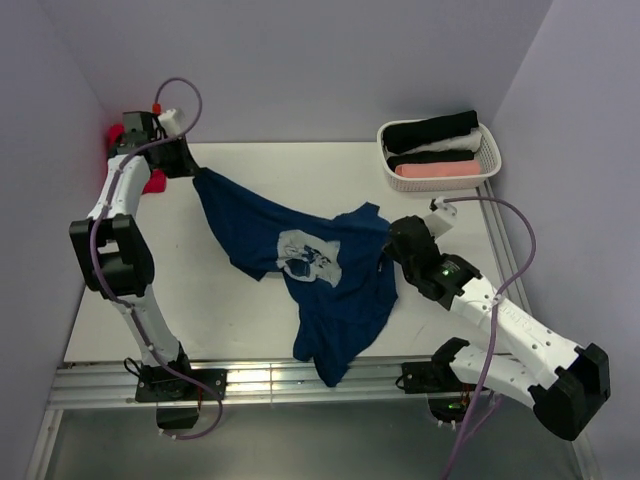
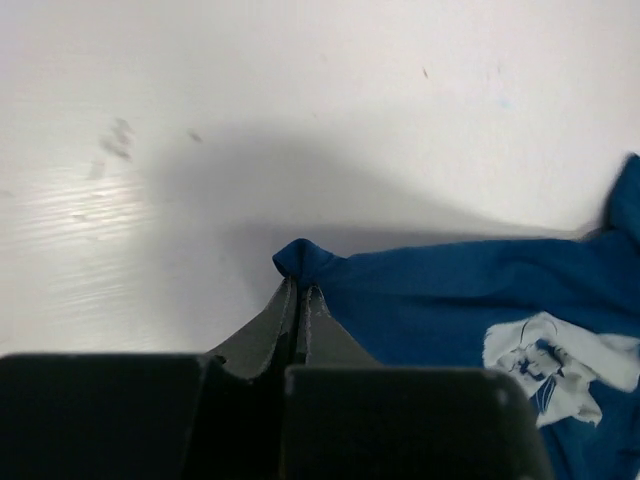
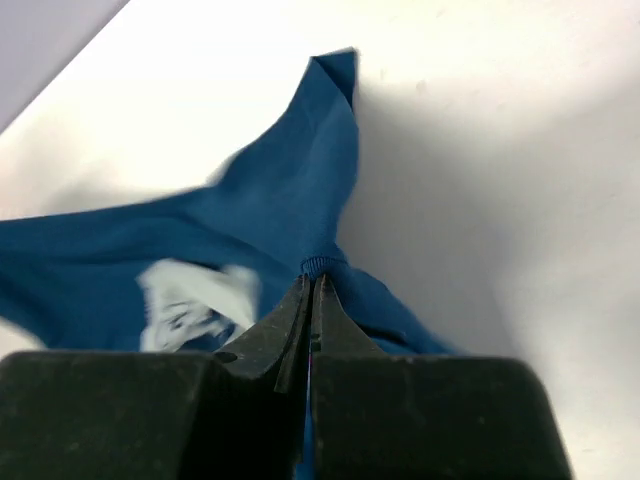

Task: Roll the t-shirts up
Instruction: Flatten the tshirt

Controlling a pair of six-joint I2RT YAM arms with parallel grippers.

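A navy blue t-shirt [image 1: 330,280] with a pale chest print [image 1: 308,257] hangs stretched between both arms above the white table, its lower part draped over the front edge. My left gripper [image 1: 192,166] is shut on one corner of the navy t-shirt [image 2: 480,300] at the far left; its jaws pinch a small fold of cloth [image 2: 300,262]. My right gripper [image 1: 392,250] is shut on the shirt's ribbed edge [image 3: 320,265] at mid right. The navy t-shirt [image 3: 260,220] spreads away from those jaws.
A white basket [image 1: 488,165] at the back right holds rolled black, white and pink shirts. A red cloth [image 1: 152,180] lies at the back left behind the left arm. A metal rail [image 1: 260,380] runs along the table's front edge.
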